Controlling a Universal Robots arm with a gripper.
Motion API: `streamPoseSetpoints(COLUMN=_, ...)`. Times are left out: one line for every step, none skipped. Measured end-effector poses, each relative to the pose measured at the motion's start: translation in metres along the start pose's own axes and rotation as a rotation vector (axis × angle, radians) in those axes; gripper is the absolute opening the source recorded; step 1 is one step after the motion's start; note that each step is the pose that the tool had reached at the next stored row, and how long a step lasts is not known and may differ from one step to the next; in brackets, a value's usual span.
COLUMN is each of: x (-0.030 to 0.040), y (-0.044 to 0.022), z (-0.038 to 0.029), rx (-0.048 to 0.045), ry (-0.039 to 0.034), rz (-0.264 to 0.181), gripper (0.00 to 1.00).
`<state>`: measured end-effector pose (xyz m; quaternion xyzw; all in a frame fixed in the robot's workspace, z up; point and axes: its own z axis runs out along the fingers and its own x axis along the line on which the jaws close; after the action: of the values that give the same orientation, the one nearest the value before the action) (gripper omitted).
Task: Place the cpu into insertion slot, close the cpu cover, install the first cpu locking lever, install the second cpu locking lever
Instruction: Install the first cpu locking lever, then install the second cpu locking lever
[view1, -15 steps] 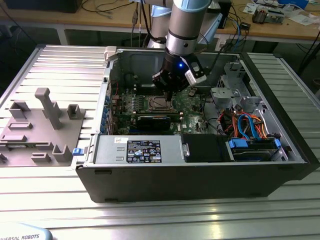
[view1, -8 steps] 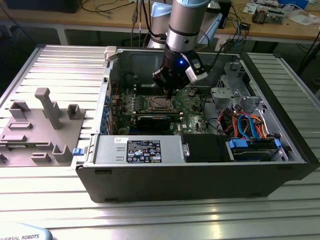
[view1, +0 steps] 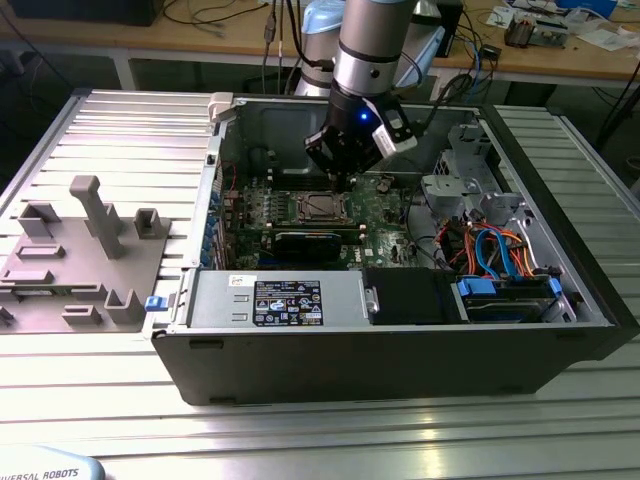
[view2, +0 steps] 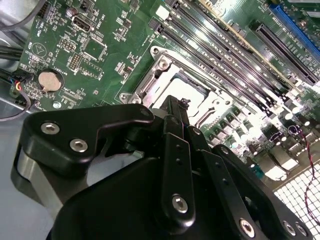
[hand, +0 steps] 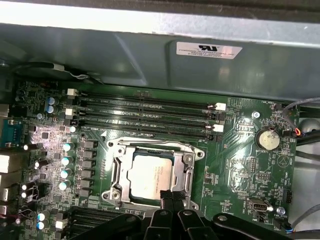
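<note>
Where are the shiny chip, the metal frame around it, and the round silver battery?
cpu (hand: 152, 174): first wrist view, middle of its silvery top.
cpu cover (hand: 188, 172): first wrist view, the frame's side bar beside the chip.
coin battery (hand: 266, 139): first wrist view, centre of its round face.

An open computer case (view1: 400, 340) lies on its side on a ribbed metal counter (view1: 110, 130). Inside it, a green circuit board (hand: 240, 150) carries long black memory slots (hand: 145, 107), a round silver coin battery (hand: 266, 139) and a row of small blue-topped capacitors (hand: 65, 160). Near the front wall sits a grey power supply box (view1: 275, 297) with a dark label, and beside it a black drive (view1: 415, 297) — blue and orange cables (view1: 495, 250) loop above it. At the exterior view's left, a grey moulded holder (view1: 75, 255) rests on the counter.
</note>
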<state>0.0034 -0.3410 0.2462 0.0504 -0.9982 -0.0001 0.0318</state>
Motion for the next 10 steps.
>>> streamPoseSetpoints(x=0.0000, y=0.0000, z=-0.0001, rx=0.0002, ry=0.0001, rz=0.000, gripper=0.11)
streamPoseSetpoints(x=0.0000, y=0.0000, z=-0.0002, rx=0.0003, ry=0.0002, rz=0.000, gripper=0.11)
streamPoseSetpoints(x=0.0000, y=0.0000, z=-0.0002, rx=0.0002, ry=0.0001, rz=0.000, gripper=0.11)
streamPoseSetpoints(x=0.0000, y=0.0000, z=-0.0002, rx=0.0002, ry=0.0001, rz=0.000, gripper=0.11)
streamPoseSetpoints(x=0.0000, y=0.0000, z=-0.0003, rx=0.0003, ry=0.0001, rz=0.000, gripper=0.11)
streamPoseSetpoints(x=0.0000, y=0.0000, z=-0.0003, rx=0.0002, ry=0.0001, rz=0.000, gripper=0.11)
streamPoseSetpoints(x=0.0001, y=0.0000, z=-0.0003, rx=0.0002, ry=0.0001, rz=0.000, gripper=0.11)
streamPoseSetpoints(x=0.0001, y=-0.0002, z=-0.0004, rx=0.0004, ry=0.0002, rz=0.000, gripper=0.11)
streamPoseSetpoints(x=0.0001, y=-0.0010, z=-0.0005, rx=0.0005, ry=0.0002, rz=0.000, gripper=0.11)
streamPoseSetpoints(x=0.0002, y=-0.0016, z=-0.0004, rx=0.0002, ry=0.0001, rz=0.000, gripper=0.11)
